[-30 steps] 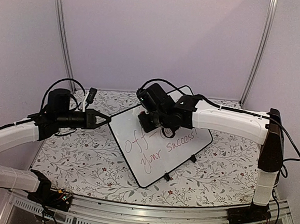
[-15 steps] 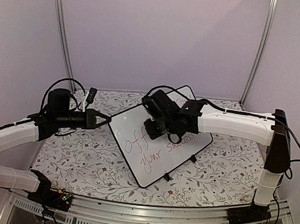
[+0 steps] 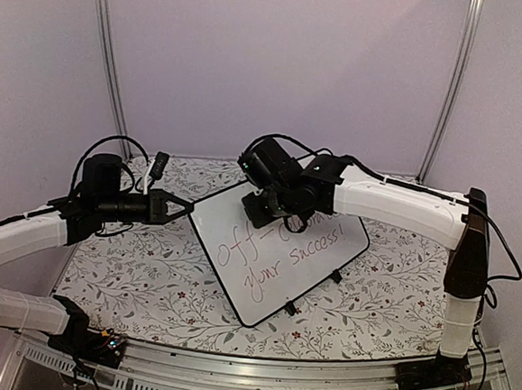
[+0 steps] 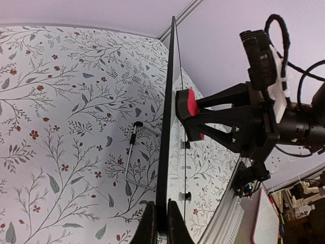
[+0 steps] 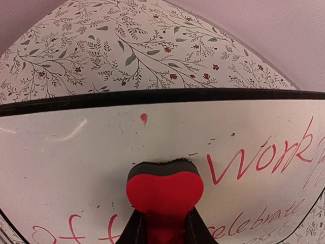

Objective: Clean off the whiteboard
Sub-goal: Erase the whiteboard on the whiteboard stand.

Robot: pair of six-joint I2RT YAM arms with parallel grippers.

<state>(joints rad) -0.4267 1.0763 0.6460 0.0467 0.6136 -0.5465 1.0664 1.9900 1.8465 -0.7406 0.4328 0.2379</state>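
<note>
The patterned table (image 3: pixel 145 285) carries everything. The whiteboard (image 3: pixel 282 278) sits at its centre, turned so that one corner points to 6 o'clock in my overhead view. It does not lie flat. From the left wrist I see it edge-on, tilted up over what looks like a wire stand (image 4: pixel 133 152), so I reckon a push on its face could tip or slide it.

That explains the left gripper (image 4: pixel 158 223), pinched tight on the black rim at the board's 9 o'clock corner as a brace against the wiping force. The right gripper (image 5: pixel 165 231) reaches in from 3 o'clock, its jaws clamped on the red eraser (image 5: pixel 164 189). The eraser's dark felt side is pressed to the white face near the 11 o'clock edge.

Holding the eraser by its back lets the felt meet the board squarely. Red writing (image 5: pixel 264 157) lies at 3 o'clock and 6 o'clock of the eraser, so I judge most of the job is left. A small red fleck (image 5: pixel 143 118) sits at 12 o'clock of it.
</note>
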